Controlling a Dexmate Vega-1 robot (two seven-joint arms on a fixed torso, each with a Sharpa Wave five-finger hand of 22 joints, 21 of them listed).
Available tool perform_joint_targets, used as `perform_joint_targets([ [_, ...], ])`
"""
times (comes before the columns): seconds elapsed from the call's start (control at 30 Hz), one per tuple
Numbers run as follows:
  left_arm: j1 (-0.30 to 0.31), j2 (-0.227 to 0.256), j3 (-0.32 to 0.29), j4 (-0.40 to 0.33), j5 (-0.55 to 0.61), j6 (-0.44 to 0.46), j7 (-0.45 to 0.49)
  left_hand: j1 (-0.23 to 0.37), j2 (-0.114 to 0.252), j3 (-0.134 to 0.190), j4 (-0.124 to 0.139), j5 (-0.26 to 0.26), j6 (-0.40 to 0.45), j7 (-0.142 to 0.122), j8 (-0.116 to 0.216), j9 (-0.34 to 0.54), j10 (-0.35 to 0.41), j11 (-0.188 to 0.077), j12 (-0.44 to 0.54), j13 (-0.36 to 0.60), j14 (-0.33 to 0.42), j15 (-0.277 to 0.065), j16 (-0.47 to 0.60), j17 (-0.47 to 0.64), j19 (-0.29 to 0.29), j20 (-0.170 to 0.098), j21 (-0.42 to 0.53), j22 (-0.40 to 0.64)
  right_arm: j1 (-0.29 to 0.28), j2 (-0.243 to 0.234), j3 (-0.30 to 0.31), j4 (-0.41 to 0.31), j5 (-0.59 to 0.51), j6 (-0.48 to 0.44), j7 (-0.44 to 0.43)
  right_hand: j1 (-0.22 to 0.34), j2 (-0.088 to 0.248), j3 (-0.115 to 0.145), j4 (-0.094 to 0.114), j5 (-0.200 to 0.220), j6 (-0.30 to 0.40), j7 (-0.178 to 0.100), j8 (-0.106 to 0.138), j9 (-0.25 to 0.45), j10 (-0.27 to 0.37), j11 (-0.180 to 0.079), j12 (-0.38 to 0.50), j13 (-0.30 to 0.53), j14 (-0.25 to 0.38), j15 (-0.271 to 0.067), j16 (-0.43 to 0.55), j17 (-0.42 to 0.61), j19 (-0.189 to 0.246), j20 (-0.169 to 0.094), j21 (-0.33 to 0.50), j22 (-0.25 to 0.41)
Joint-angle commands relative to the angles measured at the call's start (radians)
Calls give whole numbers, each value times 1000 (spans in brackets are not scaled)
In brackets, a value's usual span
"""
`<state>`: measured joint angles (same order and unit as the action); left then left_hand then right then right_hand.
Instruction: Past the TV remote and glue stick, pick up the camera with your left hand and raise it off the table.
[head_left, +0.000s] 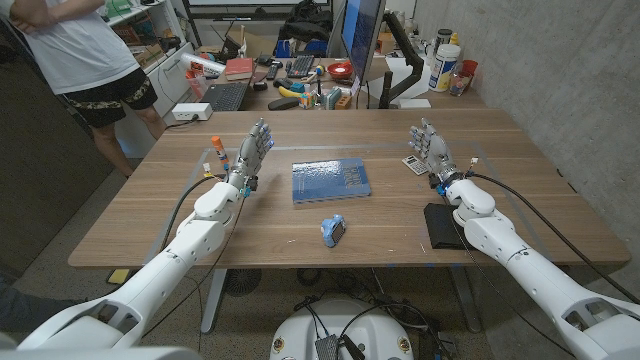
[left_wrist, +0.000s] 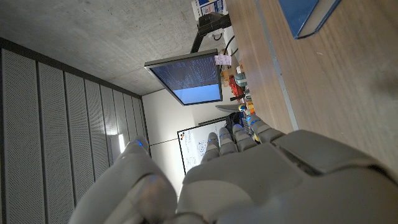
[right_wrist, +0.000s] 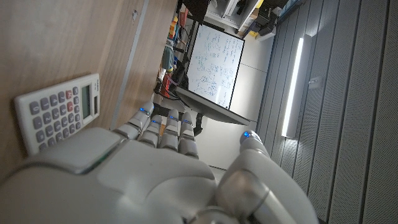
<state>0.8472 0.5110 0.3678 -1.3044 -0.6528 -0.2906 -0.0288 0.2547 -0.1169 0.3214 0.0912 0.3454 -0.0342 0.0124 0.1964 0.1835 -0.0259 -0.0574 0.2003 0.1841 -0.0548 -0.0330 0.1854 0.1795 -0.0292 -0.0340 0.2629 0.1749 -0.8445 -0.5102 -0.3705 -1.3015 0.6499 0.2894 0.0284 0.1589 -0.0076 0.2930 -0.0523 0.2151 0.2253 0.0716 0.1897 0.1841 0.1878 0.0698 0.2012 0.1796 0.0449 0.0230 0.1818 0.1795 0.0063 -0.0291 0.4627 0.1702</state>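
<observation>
Centrally, near the front edge of the brown wooden table (head_left: 520, 190), sits the small blue-and-grey camera (head_left: 333, 230), alone on bare wood with open surface on every side. Behind it, toward the table's middle, lies a flat blue rectangular book (head_left: 331, 180), apart from the camera. Left hand (head_left: 252, 150): raised on its edge over the table's left half, fingers straight and apart, holding nothing; it stands well apart from the camera, with bare tabletop between them. Just beside it, toward the left edge, stands a white glue stick with an orange cap (head_left: 217, 148), upright, with a small blue-and-white item close by. Right hand (head_left: 431, 145): likewise upright over the right half, fingers spread, empty. A white pocket calculator with grey keys (head_left: 415, 164) lies just beside its fingers; the right wrist view shows the same calculator (right_wrist: 59, 114) flat on the wood next to the hand (right_wrist: 155, 180). A black flat rectangular object (head_left: 441, 224) lies under the right forearm near the front right edge; whether this is the remote cannot be told. The left wrist view shows the left hand's palm side and the blue book's corner (left_wrist: 308, 15). A person in a white shirt and black shorts (head_left: 85, 60) stands beyond the far left corner. A cluttered desk with a monitor (head_left: 360, 35) stands behind the far edge.
</observation>
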Motion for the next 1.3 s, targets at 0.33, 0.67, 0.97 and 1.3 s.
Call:
perform_joint_targets([
  [0.33, 22, 21, -6, -34, -1, 10, 6, 19, 6, 2, -5, 8, -19, 2, 1, 2, -18, 2, -3, 3, -28, -4, -2, 4, -25, -92, -12, 1, -10, -9, -1, -19, -1, -12, -6, 12, 0, 6, -2, 5, 5, -2, 4, 3, 7, 3, 6, 4, 13, 3, 7, 1, 3, -35, -4, 2],
  [0.67, 31, 22, -9, -45, -5, -10, -8, 29, 8, 0, -10, 9, -10, 6, 4, 2, -5, 2, 3, 3, -13, -6, 4, 4, -5, -100, -11, 1, -11, -11, 1, -25, -3, -12, -10, 12, 0, 4, -5, 2, 9, -6, 5, 3, 16, -1, 9, 4, 35, -5, 14, 1, -1, -33, -15, 3],
  [0.97, 34, 23, -9, -53, 2, -18, -5, 35, 8, -1, -13, 9, -7, 6, 4, 2, -3, -2, 3, 3, -12, -4, 4, 3, -4, -95, -14, 1, -9, -7, 1, -17, -1, -8, -9, 12, 2, 3, -5, 1, 11, -7, 6, 3, 25, -5, 12, 4, 43, -4, 15, 1, 2, -34, -22, 3],
  [1.3, 48, 30, -10, -72, 8, -28, -1, 37, 10, -2, -14, 9, -6, 6, 4, 2, -3, -4, 3, 3, -11, -2, 4, 4, -6, -91, -18, 1, -11, -3, 3, -15, 3, -5, -10, 11, 3, 2, -6, -1, 15, -8, 6, 3, 29, -2, 14, 4, 47, -6, 15, 1, 4, -34, -26, 3],
])
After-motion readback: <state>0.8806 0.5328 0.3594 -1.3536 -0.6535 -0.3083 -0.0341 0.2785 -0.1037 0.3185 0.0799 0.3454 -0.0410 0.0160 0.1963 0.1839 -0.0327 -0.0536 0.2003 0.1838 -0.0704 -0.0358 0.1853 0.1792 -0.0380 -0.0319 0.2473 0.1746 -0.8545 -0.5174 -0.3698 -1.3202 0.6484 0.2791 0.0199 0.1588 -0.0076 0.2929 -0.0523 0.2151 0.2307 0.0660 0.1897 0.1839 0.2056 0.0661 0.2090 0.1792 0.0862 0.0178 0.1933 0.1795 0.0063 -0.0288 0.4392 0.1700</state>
